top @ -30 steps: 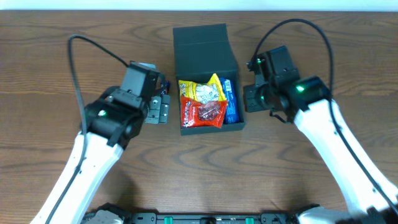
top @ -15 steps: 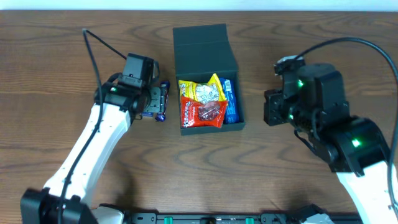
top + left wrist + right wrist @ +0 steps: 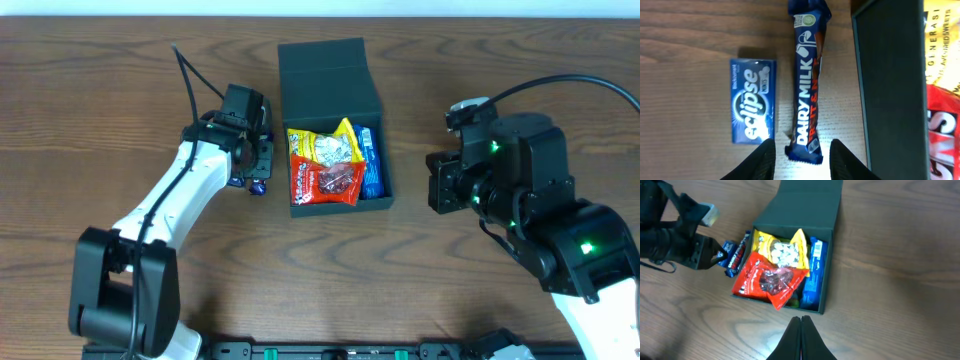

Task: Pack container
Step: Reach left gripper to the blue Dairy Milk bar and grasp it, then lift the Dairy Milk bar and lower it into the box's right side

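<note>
Clearly a job for the left gripper [image 3: 801, 148], half open astride the near end of the chocolate bar [image 3: 807, 85] without yet pinching it, laid lengthwise on the table [image 3: 100, 80] just beside the open container's [image 3: 330, 75] left wall, right gripper [image 3: 801, 321] shut, empty, well apart.

Just ahead of the right end effector [image 3: 801, 322] (fingers pressed together) stands the container [image 3: 810, 202], open, holding snack packets [image 3: 771, 277].

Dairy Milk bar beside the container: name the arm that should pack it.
Left. The left claw, open, straddles one end of the Dairy Milk bar, right beside the container. The right claw is shut, off past the container's opposite wall.
</note>
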Available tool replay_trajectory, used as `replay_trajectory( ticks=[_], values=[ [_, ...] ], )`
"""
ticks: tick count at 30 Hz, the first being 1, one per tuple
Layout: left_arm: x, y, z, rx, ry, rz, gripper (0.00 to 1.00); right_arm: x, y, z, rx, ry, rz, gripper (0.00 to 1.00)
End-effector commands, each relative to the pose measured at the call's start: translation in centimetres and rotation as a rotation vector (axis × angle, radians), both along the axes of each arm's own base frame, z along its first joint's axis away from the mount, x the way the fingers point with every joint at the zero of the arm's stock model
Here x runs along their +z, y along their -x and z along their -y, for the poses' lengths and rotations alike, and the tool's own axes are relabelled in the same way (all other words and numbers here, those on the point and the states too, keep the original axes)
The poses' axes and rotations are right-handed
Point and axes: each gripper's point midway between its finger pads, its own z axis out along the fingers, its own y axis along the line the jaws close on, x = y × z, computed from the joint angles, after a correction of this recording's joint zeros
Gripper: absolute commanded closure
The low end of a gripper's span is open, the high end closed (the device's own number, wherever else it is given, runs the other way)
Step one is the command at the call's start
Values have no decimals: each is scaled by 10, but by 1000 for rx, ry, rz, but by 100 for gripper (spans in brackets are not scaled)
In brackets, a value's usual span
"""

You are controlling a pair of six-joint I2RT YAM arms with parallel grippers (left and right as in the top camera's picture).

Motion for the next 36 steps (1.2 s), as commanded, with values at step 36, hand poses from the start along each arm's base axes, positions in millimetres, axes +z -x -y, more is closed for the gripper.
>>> replay_trajectory(
  ticks=[36],
  values=[
    [-82, -11, 6, 0, -8, -102, 72, 3, 1, 2, 9, -1, 13, 98]
  ],
)
